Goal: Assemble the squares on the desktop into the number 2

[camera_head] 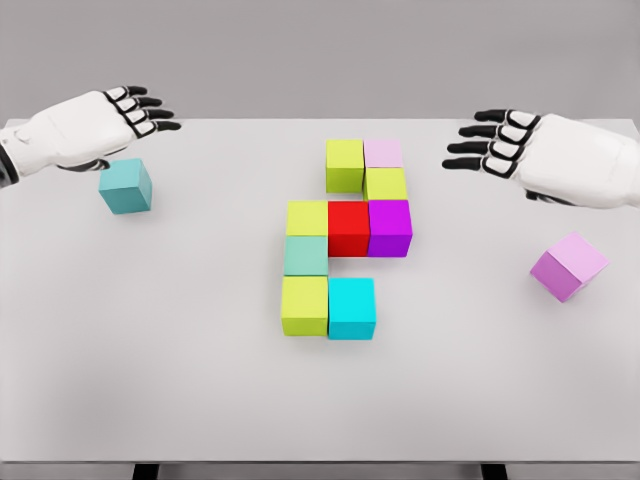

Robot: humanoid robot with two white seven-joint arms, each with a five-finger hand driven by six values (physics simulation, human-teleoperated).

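Several coloured cubes sit packed together mid-table: a yellow-green cube [344, 164] and a pale pink cube [383, 153] at the top, a yellow cube [386, 184] under the pink, then a yellow cube [307, 217], a red cube [349, 227] and a purple cube [390, 227] in a row, a mint cube [305, 256], and a yellow-green cube [305, 304] beside a cyan cube [352, 307]. A loose teal cube [125, 186] lies just below my left hand [150, 111], which is open. A loose lilac cube [568, 266] lies tilted below my right hand [480, 147], also open.
The white table [150, 350] has its front edge near the bottom of the view. Its back edge runs behind both hands against a grey wall.
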